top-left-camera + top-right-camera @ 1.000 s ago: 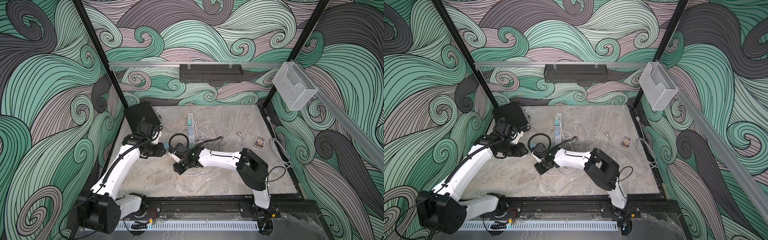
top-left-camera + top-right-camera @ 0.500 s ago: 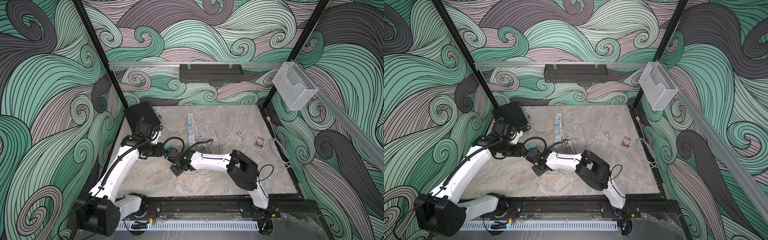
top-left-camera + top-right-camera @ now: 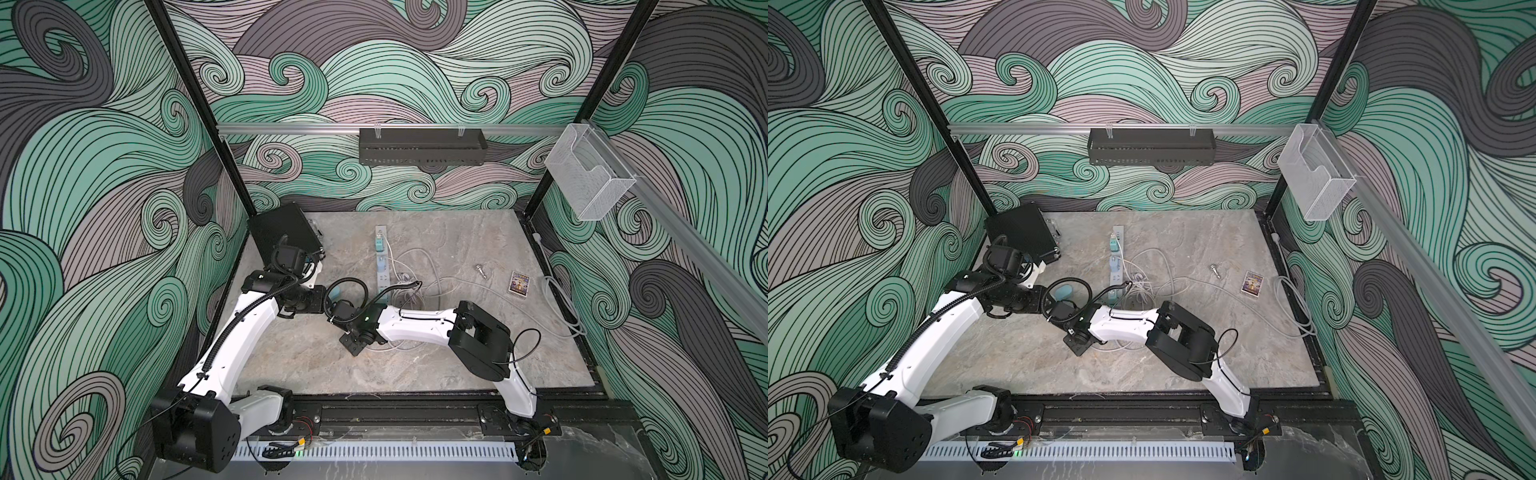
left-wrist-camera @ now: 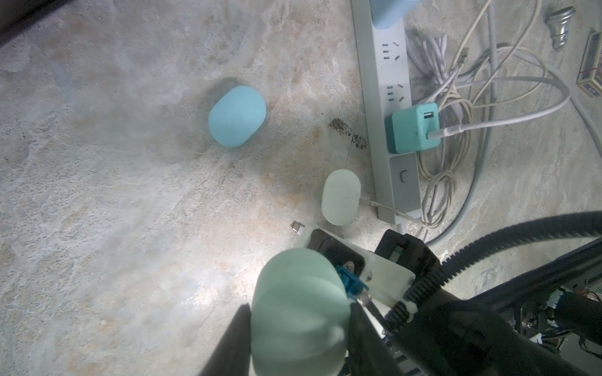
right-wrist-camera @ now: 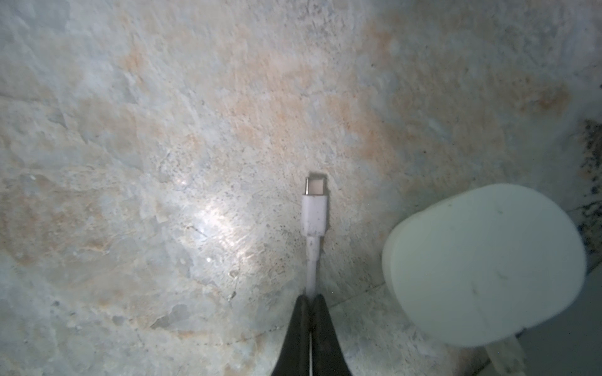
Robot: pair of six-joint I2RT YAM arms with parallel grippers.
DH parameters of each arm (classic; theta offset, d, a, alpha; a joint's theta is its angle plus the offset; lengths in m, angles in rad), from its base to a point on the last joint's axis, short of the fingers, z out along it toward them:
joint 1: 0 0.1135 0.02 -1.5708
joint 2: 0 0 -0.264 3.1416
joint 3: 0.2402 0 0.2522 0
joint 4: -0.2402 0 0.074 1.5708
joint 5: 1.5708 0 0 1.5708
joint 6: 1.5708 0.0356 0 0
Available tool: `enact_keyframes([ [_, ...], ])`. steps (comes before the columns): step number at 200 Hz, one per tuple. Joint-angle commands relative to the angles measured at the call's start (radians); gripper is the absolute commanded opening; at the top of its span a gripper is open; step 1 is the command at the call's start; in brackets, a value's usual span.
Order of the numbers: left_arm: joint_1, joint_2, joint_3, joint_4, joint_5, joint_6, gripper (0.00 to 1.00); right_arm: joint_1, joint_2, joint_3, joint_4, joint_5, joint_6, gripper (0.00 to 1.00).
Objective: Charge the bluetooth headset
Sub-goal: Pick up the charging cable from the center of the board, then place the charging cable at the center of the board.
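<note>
In the left wrist view, my left gripper (image 4: 298, 314) is shut on the bluetooth headset (image 4: 298, 283), a pale green rounded case held above the table. My right gripper (image 5: 311, 298) is shut on a thin white charging cable (image 5: 312, 260). The cable's USB-C plug (image 5: 314, 201) sticks out ahead of the jaws, just over the stone surface. The left wrist view shows that plug (image 4: 296, 227) a short way beyond the held case, apart from it. In both top views the two grippers (image 3: 322, 302) (image 3: 334, 311) meet left of the table's middle.
A blue case (image 4: 237, 116) lies on the table. A white case (image 5: 482, 263) with its own cable sits beside the power strip (image 4: 389, 97), which carries a teal charger (image 4: 413, 128). Loose cables (image 3: 415, 270), a metal piece (image 3: 481, 271), a small card box (image 3: 519, 284) and a black box (image 3: 282, 228) lie further off.
My right arm has moved left toward the left gripper, and its jaws have shut tight on the cable. The left gripper has kept hold of the case and barely moved.
</note>
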Motion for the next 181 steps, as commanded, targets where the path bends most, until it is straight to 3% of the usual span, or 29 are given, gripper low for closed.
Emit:
enact_keyframes([
  [1, 0.005, -0.010, 0.017, -0.008, 0.011, 0.000, 0.29, 0.010, -0.051, -0.023, -0.026, 0.027, -0.028, 0.00],
  [57, 0.005, 0.000, 0.032, 0.006, 0.032, -0.006, 0.29, -0.020, -0.392, -0.299, 0.002, -0.018, -0.050, 0.00],
  [97, 0.005, 0.004, 0.018, 0.040, 0.077, -0.015, 0.29, -0.099, -0.603, -0.434, 0.001, -0.009, -0.027, 0.00],
  [139, 0.005, 0.016, -0.001, 0.078, 0.127, -0.019, 0.28, -0.213, -0.601, -0.480, 0.039, -0.061, 0.003, 0.00],
  [181, 0.006, 0.029, -0.001, 0.080, 0.129, -0.017, 0.29, -0.249, -0.517, -0.508, 0.166, -0.179, 0.015, 0.00],
])
